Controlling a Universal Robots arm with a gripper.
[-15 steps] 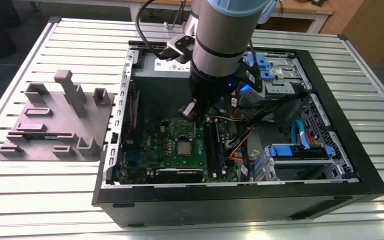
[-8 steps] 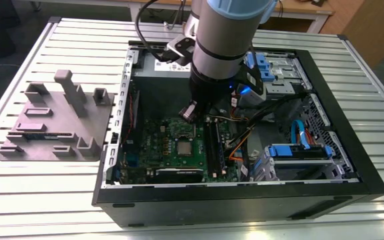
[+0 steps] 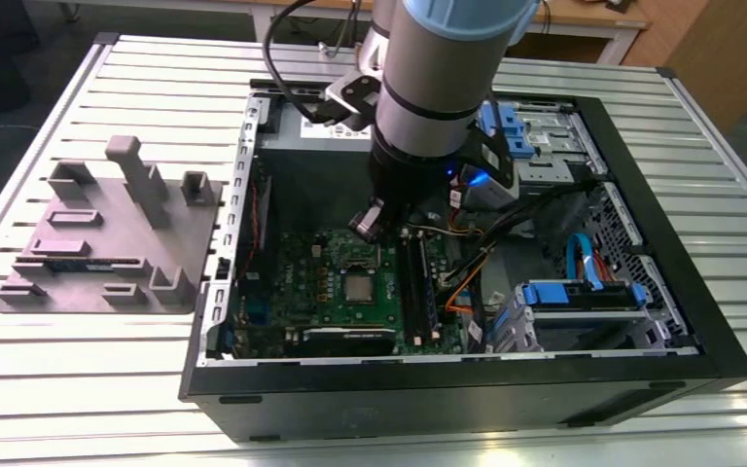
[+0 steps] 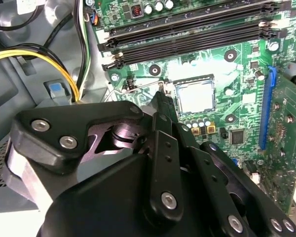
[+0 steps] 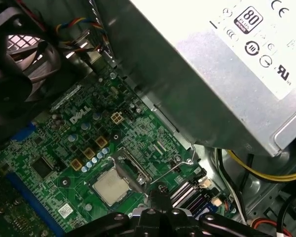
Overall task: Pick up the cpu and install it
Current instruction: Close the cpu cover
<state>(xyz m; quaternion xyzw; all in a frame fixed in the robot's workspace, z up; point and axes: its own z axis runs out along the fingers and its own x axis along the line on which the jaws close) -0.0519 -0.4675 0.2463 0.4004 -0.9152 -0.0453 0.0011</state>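
Observation:
The cpu (image 3: 358, 288), a small silvery square, lies flat in its metal-framed socket on the green motherboard (image 3: 308, 292) inside the open computer case. It also shows in both wrist views (image 4: 195, 96) (image 5: 111, 185). My gripper (image 3: 371, 226) hangs inside the case just above the board, beside the socket's edge and a little apart from the cpu. Its black fingers (image 4: 160, 106) come together to one tip (image 5: 160, 193), shut with nothing between them. A thin wire lever (image 5: 180, 165) stands out from the socket close to that tip.
A grey moulded tray (image 3: 101, 243) lies on the slatted table at the exterior view's left. Inside the case are the big grey box with a label (image 5: 212, 74), black memory slots (image 4: 187, 29), a fan (image 5: 15, 74), yellow cables (image 4: 44, 57) and blue drive brackets (image 3: 587, 292).

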